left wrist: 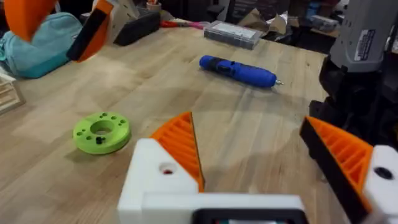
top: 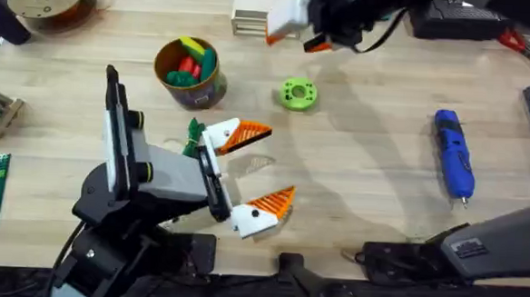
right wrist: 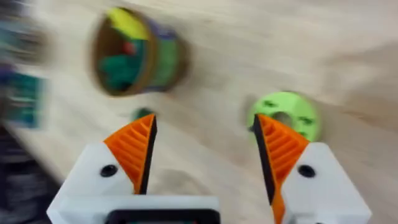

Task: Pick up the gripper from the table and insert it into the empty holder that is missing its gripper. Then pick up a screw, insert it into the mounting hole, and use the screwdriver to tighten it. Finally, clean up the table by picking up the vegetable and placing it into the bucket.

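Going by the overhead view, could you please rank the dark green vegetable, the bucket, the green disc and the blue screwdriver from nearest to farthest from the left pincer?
From the left pincer:
1. Dark green vegetable, right beside its upper finger.
2. Green disc, just beyond it, mid-table; the bucket, beyond and to the left, is too close to call.
3. Blue screwdriver, far off to the right.

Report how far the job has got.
Partly done: the left gripper and right gripper each show two mounted orange fingers; the screwdriver lies on the table. In hand: nothing; both are open and empty. Left: putting a screw into the left gripper's empty mounting hole and tightening it, then putting the vegetable into the bucket.
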